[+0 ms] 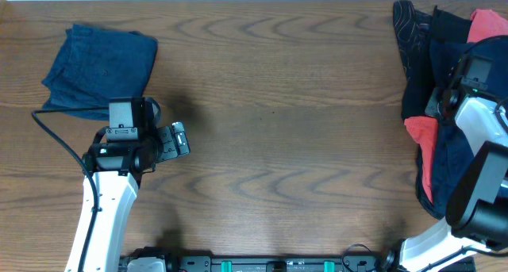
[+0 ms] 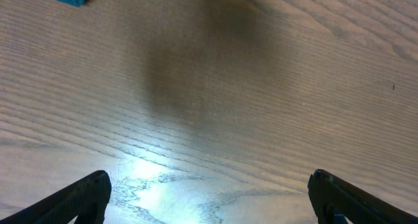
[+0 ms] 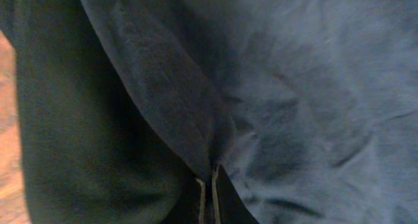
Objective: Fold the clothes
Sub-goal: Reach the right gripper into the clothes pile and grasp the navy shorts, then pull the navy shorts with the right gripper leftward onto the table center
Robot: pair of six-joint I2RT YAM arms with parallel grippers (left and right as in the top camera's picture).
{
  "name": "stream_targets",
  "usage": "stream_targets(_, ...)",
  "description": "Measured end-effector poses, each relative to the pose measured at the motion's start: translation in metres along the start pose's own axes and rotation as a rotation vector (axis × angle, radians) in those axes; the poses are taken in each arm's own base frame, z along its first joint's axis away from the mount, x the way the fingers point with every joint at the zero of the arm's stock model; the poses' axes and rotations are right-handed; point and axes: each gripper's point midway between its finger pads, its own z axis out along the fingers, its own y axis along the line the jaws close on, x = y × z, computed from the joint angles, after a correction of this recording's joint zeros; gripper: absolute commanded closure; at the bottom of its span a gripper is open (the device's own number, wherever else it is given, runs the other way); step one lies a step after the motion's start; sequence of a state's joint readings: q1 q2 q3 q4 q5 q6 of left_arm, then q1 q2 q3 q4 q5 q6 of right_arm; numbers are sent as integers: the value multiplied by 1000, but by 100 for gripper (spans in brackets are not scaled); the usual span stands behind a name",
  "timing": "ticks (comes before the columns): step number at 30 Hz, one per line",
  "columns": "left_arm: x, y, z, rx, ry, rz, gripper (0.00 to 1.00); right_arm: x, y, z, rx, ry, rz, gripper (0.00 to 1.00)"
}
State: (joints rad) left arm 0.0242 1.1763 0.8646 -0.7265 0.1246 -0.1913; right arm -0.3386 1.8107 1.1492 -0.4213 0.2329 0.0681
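On the left, a blue cloth (image 1: 99, 66) lies at the back of the table (image 1: 302, 129). Near it, the left fingers (image 2: 209, 185) are wide apart over bare wood, holding nothing. On the right, the right fingers (image 3: 209, 194) are pinched together on a fold of dark blue cloth (image 3: 294, 87) in the pile of clothes (image 1: 421, 66). If they pull, tangled clothes could come along and slide off the table.

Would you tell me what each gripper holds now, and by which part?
The left gripper is open, holding nothing. The right gripper seems to pinch a fold of the dark blue garment.
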Motion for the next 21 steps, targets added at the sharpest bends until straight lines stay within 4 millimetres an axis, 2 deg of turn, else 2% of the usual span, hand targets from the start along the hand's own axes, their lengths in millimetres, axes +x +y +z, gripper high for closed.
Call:
stream_targets(6,0,0,0,0,0,0,2,0,2,-4,-20,1,-1,99)
stream_targets(9,0,0,0,0,-1,0,2,3,26,-10,-165,13,-39,99)
stream_targets(11,0,0,0,0,-1,0,2,1,48,-24,-303,-2,-72,99)
stream_targets(12,0,0,0,0,-1,0,2,-2,57,-34,-366,-18,-85,99)
stream_targets(14,0,0,0,0,-1,0,2,-9,79,-70,-518,-70,-119,99)
stream_targets(16,0,0,0,0,-1,0,2,-11,103,-117,-649,-127,-175,99)
stream_targets(19,0,0,0,0,-1,0,2,3,141,-182,-792,-176,-290,99)
stream_targets(21,0,0,0,0,-1,0,2,21,164,-210,-849,-171,-371,99)
